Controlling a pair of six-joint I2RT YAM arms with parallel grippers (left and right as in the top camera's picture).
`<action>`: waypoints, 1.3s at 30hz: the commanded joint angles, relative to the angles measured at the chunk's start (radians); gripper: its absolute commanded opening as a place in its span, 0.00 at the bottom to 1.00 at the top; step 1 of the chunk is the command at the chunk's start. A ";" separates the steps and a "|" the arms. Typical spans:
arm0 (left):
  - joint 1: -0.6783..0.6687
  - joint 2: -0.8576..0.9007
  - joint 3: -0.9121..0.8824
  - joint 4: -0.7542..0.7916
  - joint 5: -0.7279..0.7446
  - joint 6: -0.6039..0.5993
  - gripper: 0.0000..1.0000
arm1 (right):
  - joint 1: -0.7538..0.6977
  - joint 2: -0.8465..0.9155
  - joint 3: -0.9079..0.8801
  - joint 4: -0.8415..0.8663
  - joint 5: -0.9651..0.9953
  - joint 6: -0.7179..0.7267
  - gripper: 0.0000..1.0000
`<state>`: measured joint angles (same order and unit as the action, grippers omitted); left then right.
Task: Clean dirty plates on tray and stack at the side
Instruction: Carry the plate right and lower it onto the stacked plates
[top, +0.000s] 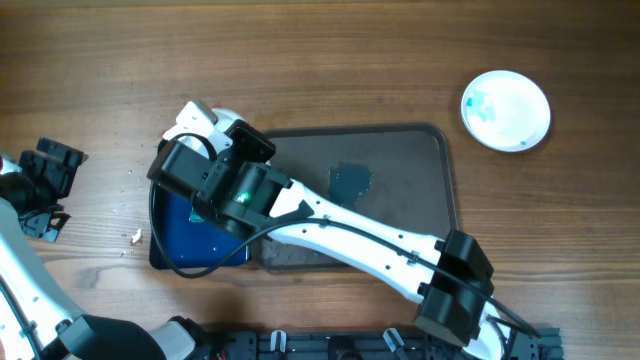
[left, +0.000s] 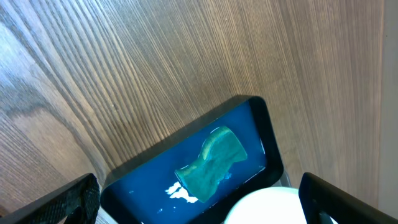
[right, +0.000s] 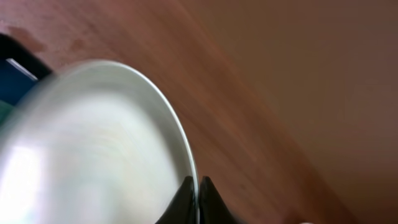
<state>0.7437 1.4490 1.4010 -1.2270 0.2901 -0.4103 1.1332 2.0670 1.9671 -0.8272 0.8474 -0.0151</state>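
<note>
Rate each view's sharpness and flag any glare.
Overhead: sharp, evenly lit. Left wrist: table grain crisp, white highlights on the blue tray beside the sponge. Right wrist: blurred throughout, the plate in the right end effector washed out by a bright patch.

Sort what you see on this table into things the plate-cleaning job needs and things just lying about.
Job: held plate in the right gripper; smeared plate; dark tray; green sponge in the blue tray, probably for wiping.
Lying about: white crumbs on the table.
</note>
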 joint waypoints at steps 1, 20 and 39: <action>0.008 -0.009 0.020 0.001 0.005 -0.013 1.00 | 0.002 -0.014 0.008 0.011 0.145 0.043 0.04; 0.008 -0.009 0.020 0.001 0.005 -0.013 1.00 | -0.151 -0.012 0.008 -0.177 -0.203 0.409 0.04; 0.008 -0.009 0.020 0.001 0.005 -0.013 1.00 | -1.287 -0.021 0.008 -0.427 -0.824 0.565 0.04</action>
<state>0.7437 1.4490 1.4017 -1.2270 0.2897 -0.4103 0.0029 2.0659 1.9671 -1.2217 0.0669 0.5308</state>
